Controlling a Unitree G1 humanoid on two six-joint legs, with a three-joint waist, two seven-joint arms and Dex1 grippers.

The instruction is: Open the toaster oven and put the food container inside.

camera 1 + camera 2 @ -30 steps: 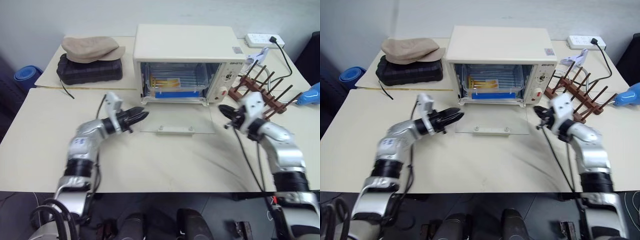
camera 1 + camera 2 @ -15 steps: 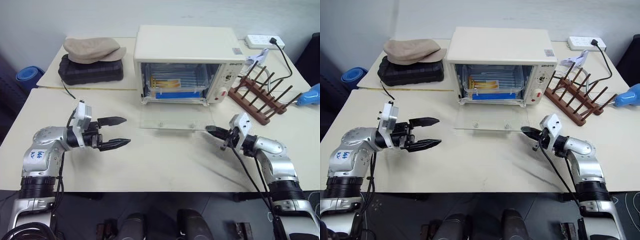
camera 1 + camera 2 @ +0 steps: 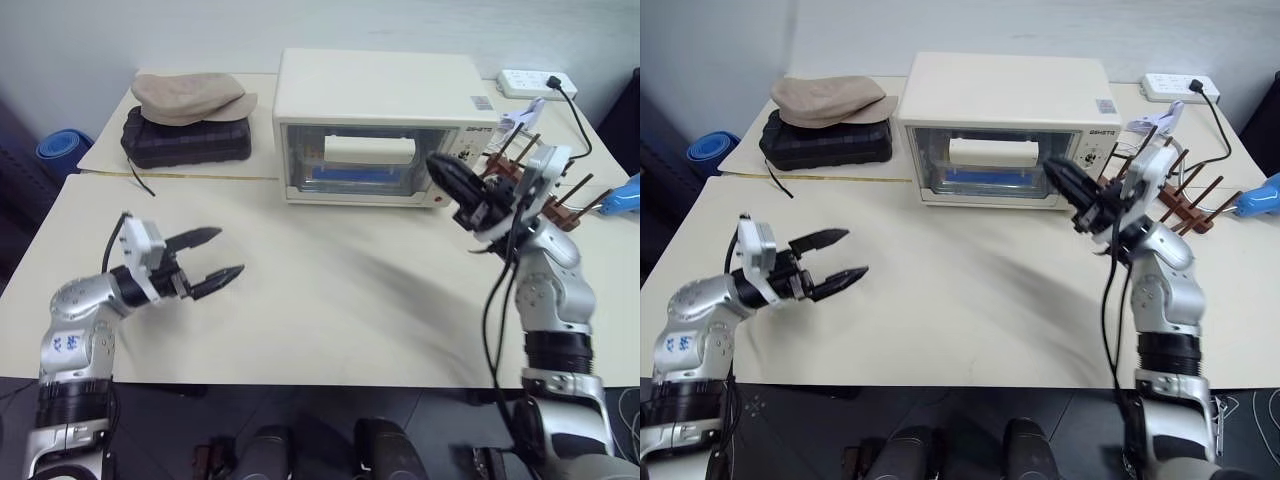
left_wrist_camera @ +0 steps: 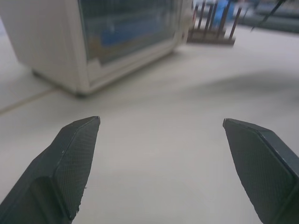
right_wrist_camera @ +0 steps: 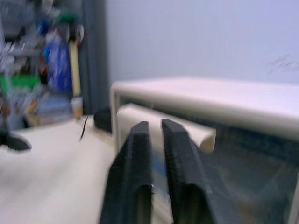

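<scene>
Toaster oven (image 3: 375, 125), door up, long axis crosswise, faces the robot; nearly clenched right hand (image 3: 448, 178) before its door, released left hand (image 3: 212, 260) well apart.

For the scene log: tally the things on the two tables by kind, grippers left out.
Toaster oven: 1
Food container, behind the shut glass door: 1
Black case: 1
Beige cap on the case: 1
Wooden rack: 1
Power strip: 1
Blue object at the right edge: 1
Total: 7
</scene>
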